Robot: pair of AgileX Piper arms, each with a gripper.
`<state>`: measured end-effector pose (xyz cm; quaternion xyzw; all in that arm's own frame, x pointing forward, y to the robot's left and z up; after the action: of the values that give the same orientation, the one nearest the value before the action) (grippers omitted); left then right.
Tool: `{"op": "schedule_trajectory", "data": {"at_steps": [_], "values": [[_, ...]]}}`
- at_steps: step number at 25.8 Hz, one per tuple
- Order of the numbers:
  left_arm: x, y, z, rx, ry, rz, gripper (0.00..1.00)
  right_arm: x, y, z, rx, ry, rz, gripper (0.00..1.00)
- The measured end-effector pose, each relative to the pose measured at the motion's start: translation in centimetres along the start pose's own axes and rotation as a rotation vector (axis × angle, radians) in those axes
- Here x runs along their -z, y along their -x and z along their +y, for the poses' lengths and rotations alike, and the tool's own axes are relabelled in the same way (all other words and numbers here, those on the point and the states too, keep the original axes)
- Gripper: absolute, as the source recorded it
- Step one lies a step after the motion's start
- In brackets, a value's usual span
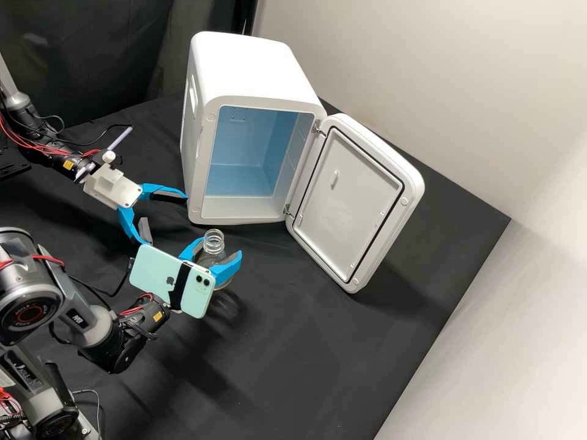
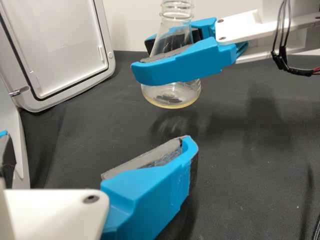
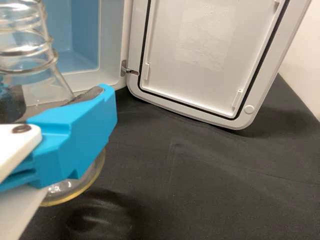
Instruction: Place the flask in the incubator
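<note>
Now | flask [image 2: 172, 92]: clear, conical, threaded neck | right tool [image 1: 218, 249] grips it

The flask [image 1: 214, 242] is just before the incubator [image 1: 244, 67].

From my station I see the black bench [image 1: 342, 354], its dark cloth slightly wrinkled. The white incubator [image 1: 244, 73] stands upright on it toward the far side, blue interior showing, with its door [image 1: 351, 201] swung wide open over the cloth

The right end effector [image 3: 47, 107] clamps the flask [image 3: 31, 47] before the open incubator [image 3: 75, 35].
</note>
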<state>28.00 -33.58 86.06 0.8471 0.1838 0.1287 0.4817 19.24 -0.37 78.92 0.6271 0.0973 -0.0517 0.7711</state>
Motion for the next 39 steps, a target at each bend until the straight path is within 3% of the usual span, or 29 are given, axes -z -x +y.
{"op": "schedule_trajectory", "data": {"at_steps": [20, 29, 33, 36, 39], "values": [[-0.2, 0.1, 0.24, -0.007, -0.014, -0.018, 1.00, -0.4, -1.4, -0.1, 0.019, -0.010, -0.004, 0.00], [-1.0, 0.4, 0.79, -0.028, -0.021, -0.043, 1.00, -0.5, -1.4, -0.2, 0.024, -0.014, -0.012, 0.00], [-0.4, 0.5, 1.00, -0.031, -0.010, -0.030, 1.00, -0.6, -1.4, -0.3, 0.030, -0.017, -0.016, 0.00], [0.0, 0.9, 1.79, -0.057, 0.012, -0.028, 1.00, -0.6, -1.5, -0.4, 0.034, -0.017, -0.014, 0.00], [0.3, 1.1, 2.35, -0.074, 0.010, -0.033, 1.00, -0.6, -1.5, -0.5, 0.038, -0.018, -0.013, 0.00]]}}
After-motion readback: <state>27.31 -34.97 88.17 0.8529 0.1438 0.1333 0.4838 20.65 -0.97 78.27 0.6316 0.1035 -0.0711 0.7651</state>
